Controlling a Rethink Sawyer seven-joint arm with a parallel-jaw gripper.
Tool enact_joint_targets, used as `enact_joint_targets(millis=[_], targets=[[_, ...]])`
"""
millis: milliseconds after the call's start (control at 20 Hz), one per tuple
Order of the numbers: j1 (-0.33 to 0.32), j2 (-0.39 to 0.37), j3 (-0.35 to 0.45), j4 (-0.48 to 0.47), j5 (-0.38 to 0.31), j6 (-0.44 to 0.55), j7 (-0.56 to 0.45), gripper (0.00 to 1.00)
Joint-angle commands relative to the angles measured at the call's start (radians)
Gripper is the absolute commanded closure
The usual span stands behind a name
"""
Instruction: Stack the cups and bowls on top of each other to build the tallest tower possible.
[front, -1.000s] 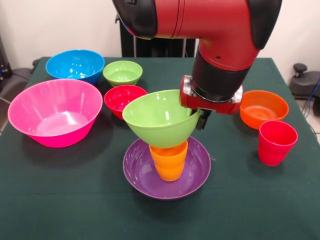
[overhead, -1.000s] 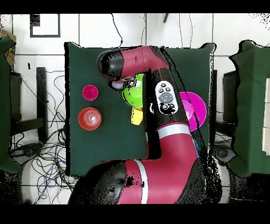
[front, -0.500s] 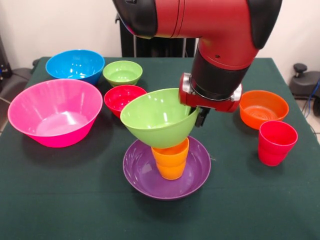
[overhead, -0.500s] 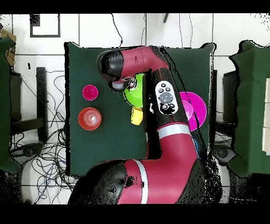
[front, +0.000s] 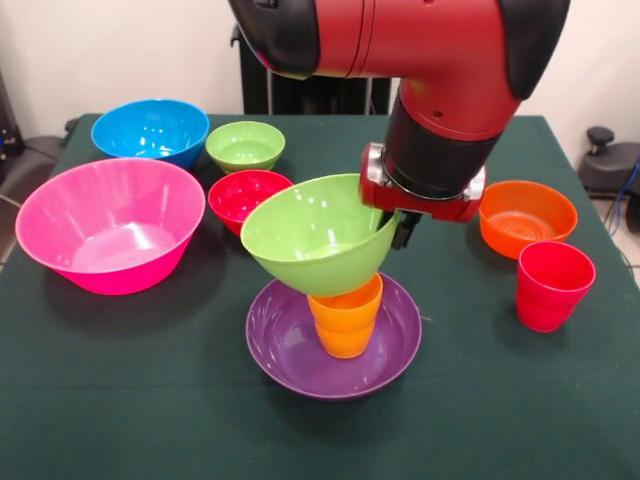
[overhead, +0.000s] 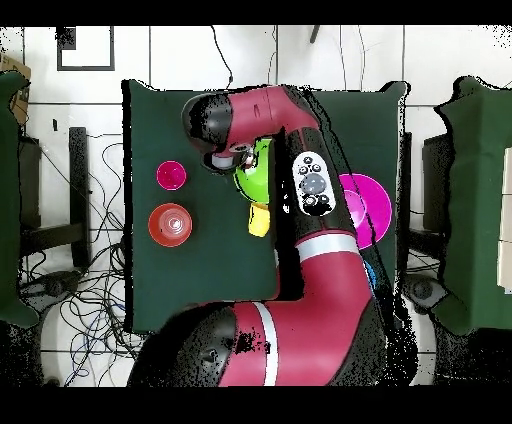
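1. Placement step in hand: large lime green bowl (front: 318, 233) held tilted by its rim in the clenched tool (front: 403, 230), resting on or just above the orange cup (front: 345, 318).
2. Next move, by judgement: level the bowl, centre it over the cup, then let go.
3. Tower (front: 335, 300) so far: orange cup upright inside the shallow purple bowl (front: 275, 345), mid-counter (front: 120, 400).
4. Glossy, smooth plastic throughout; slippery seating likely.
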Motion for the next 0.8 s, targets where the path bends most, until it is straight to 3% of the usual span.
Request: enact_joint_targets(millis=[50, 800], targets=[[0.036, 0.04, 0.051, -0.06, -0.042, 0.095, -0.256, 1.0], [0.055, 0.05, 0.04, -0.114, -0.052, 0.148, -0.282, 1.0]])
